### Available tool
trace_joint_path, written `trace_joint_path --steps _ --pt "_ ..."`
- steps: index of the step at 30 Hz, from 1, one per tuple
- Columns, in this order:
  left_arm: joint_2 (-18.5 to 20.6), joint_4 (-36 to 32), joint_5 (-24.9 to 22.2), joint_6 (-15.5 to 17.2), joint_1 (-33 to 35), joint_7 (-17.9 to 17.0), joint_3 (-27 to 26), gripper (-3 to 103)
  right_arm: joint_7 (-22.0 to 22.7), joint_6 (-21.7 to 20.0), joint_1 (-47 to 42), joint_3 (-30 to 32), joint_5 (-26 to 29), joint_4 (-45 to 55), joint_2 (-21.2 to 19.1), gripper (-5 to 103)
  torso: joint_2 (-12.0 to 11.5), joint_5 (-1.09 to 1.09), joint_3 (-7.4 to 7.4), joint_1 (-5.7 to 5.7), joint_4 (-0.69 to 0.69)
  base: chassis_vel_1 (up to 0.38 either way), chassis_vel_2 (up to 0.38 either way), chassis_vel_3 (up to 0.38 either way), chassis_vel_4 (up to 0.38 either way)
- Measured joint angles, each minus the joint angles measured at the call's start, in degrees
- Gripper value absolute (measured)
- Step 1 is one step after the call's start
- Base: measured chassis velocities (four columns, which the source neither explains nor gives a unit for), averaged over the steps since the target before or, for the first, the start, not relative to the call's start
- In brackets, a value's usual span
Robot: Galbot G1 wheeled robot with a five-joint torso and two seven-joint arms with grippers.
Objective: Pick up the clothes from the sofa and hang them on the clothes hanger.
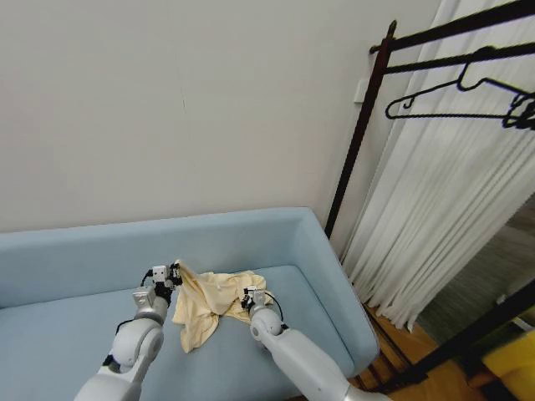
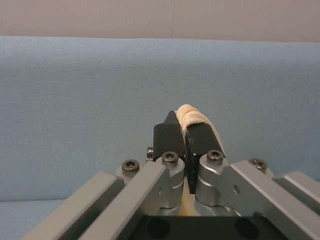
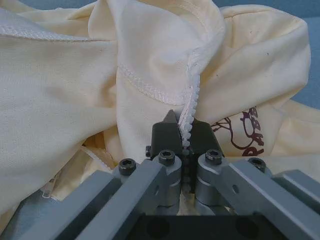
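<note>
Left gripper (image 1: 173, 271) is pinching the shirt (image 1: 205, 313) by a bunched edge, right gripper (image 1: 248, 294) is clamping its seam; lifting both evenly, apart, should clear the sofa (image 1: 75, 334) without slipping.

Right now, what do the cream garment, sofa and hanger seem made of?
The cream garment, pinched by left gripper and right gripper: soft matte knit, probably cotton; stitched hems, limp folds. The sofa: light blue woven upholstery, matte, finely textured. The hanger: thin, black, likely coated wire or plastic.
</note>
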Motion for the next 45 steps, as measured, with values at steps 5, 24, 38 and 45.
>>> trace_joint_path --steps 5,24,38,45 --pt "-0.1 -0.1 0.0 0.0 0.0 0.0 0.1 1 -0.2 0.3 -0.1 0.0 -0.8 0.0 0.0 1 0.0 0.0 0.0 0.0 0.0 0.0 0.0 0.0 0.0" --pt "0.1 -0.9 0.2 -0.2 0.8 0.1 -0.1 1 0.0 4.3 -0.7 1.0 -16.1 2.8 -2.1 1 0.0 0.0 0.0 0.0 0.0 0.0 0.0 0.0 0.0" --pt "1.8 -3.5 -0.1 -1.3 2.0 0.2 -1.3 1 0.4 6.1 0.4 3.8 -20.0 6.1 -2.5 1 0.0 0.0 0.0 0.0 0.0 0.0 0.0 0.0 0.0" --pt "2.8 -4.6 -1.9 -2.8 2.0 0.2 -1.9 1 1.4 5.9 0.6 4.4 -18.8 11.1 -4.5 1 0.0 0.0 0.0 0.0 0.0 0.0 0.0 0.0 0.0"
